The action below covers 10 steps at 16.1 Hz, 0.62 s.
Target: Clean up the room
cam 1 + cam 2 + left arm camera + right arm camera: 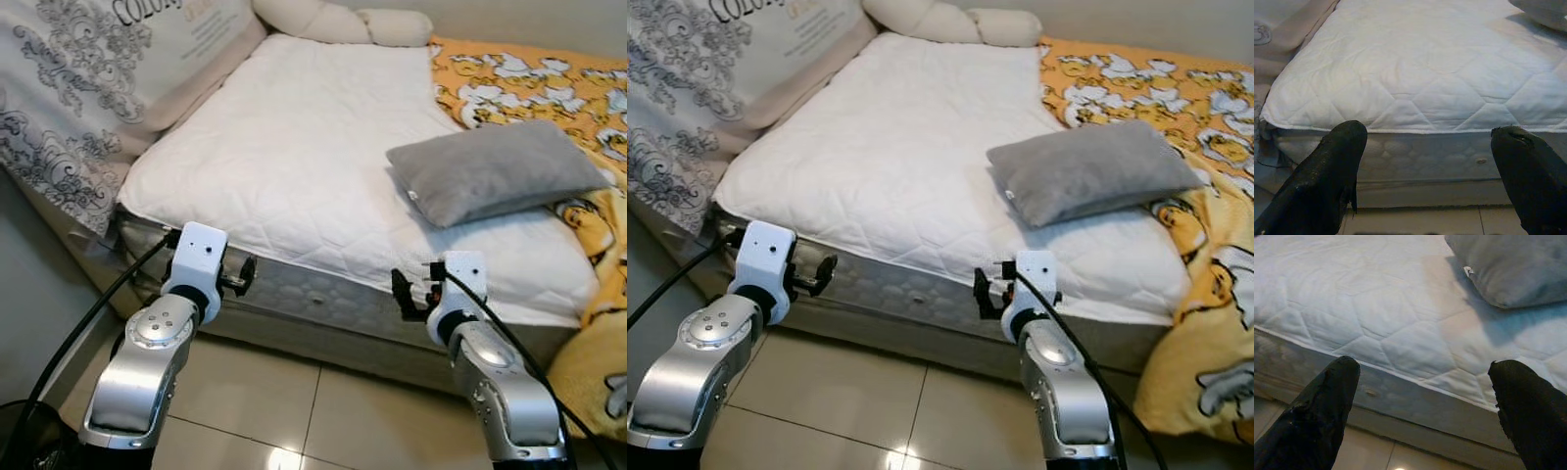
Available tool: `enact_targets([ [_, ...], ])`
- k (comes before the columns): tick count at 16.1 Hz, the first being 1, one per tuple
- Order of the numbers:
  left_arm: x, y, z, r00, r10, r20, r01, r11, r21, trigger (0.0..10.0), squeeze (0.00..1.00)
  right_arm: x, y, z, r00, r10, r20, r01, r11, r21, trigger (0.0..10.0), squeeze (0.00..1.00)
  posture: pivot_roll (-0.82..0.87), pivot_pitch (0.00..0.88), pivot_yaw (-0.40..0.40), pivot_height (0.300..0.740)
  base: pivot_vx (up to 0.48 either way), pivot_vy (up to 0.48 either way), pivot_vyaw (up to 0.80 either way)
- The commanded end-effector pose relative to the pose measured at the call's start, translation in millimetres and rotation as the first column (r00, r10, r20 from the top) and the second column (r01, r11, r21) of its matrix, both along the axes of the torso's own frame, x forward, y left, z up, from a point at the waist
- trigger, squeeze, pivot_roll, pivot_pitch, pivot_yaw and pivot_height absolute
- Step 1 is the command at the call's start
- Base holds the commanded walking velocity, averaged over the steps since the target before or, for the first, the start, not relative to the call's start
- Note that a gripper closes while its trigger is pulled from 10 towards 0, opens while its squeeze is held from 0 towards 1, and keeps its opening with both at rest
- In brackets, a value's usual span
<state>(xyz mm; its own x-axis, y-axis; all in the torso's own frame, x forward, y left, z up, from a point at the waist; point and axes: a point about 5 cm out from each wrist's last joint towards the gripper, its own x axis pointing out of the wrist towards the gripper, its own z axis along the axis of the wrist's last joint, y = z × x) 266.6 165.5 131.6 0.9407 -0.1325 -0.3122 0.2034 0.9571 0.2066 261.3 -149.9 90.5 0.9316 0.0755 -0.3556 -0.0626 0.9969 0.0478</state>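
In the left eye view, both silver arms were raised in front of the bed's foot edge, the left gripper (240, 276) and right gripper (404, 294) held level with the grey side of the white quilted mattress (294, 166), apparently readied for reaching onto it. A grey rectangular fabric pillow (495, 168) lay beyond and above the right gripper, resting across the border between the mattress and a yellow cartoon-printed blanket (549, 88) that hung off the bed's corner, likely the things to be tidied. In the right eye view, the same arrangement was seen. In the left wrist view, the fingers (1327, 171) were spread wide apart on nothing, bare mattress ahead. In the right wrist view, the fingers (1322, 406) were likewise parted and empty, the pillow ahead, well apart.
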Motion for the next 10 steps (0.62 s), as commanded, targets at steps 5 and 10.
enact_targets([
  [5,0.3,0.9,0.4,1.0,-0.005,-0.002,0.005,1.0,0.001,10.0,0.0,2.3,0.9,3.9,1.0,0.003,0.003,-0.003,1.0,0.002,10.0,0.0,-0.1,0.0,-0.013,0.74,0.262,0.0,-0.59],
  [10,1.3,2.0,0.9,1.0,-0.002,0.001,0.002,1.0,0.002,10.0,0.0,2.9,1.2,4.9,1.0,0.004,0.012,-0.004,1.0,-0.004,10.0,0.0,-0.1,0.0,-0.014,0.74,0.264,0.0,-0.15],
])
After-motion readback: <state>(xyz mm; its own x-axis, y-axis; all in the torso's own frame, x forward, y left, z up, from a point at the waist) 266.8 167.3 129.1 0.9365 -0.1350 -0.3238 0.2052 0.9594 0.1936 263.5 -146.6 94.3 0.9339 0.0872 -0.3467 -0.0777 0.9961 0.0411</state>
